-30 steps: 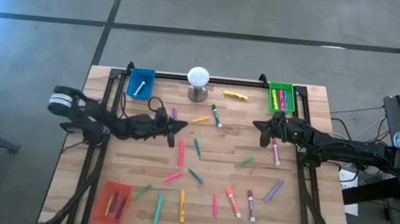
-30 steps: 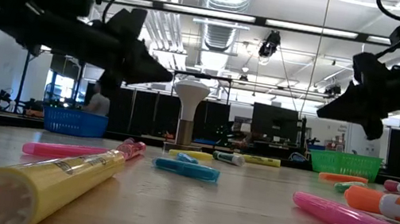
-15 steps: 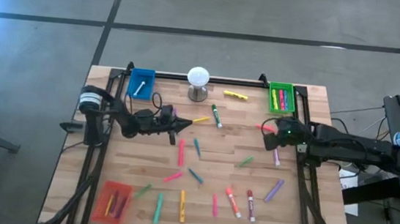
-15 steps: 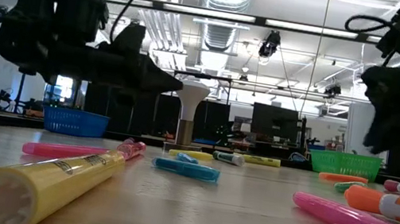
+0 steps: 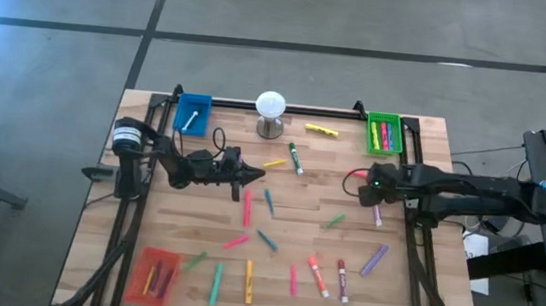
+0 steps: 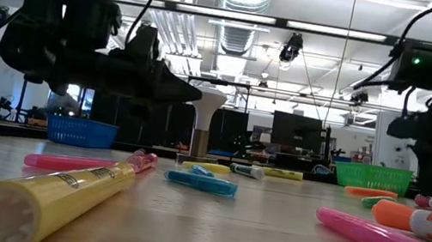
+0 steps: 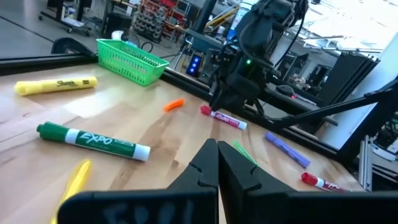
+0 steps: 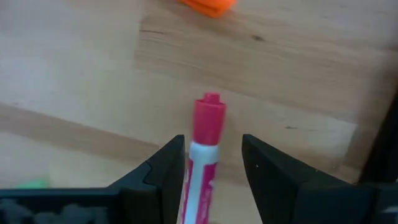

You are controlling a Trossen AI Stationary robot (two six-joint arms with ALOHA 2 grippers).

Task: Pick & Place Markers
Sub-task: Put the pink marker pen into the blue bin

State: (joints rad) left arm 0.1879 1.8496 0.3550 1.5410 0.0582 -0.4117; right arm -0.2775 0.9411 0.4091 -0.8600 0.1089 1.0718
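Note:
Several coloured markers lie flat and scattered on the wooden table (image 5: 276,224). My right gripper (image 8: 212,142) points down near the table's right edge (image 5: 370,190). It is open, with one finger on each side of a white marker with a pink-red cap (image 8: 205,134), which lies on the wood (image 5: 377,213). I cannot tell whether either finger touches it. My left gripper (image 5: 259,175) is shut and empty. It points level toward the right at the table's left middle, above the wood (image 7: 217,163).
A blue tray (image 5: 193,113) and a green tray (image 5: 385,134) stand at the far edge, with a white ball on a metal stand (image 5: 271,113) between them. A red tray (image 5: 153,272) sits at the near left. A green marker (image 7: 93,140) lies ahead of my left gripper.
My right gripper has tipped from nearly level to pointing down, and now stands over the pink-capped marker. My left gripper has sunk a little and levelled out, staying shut. No marker has moved.

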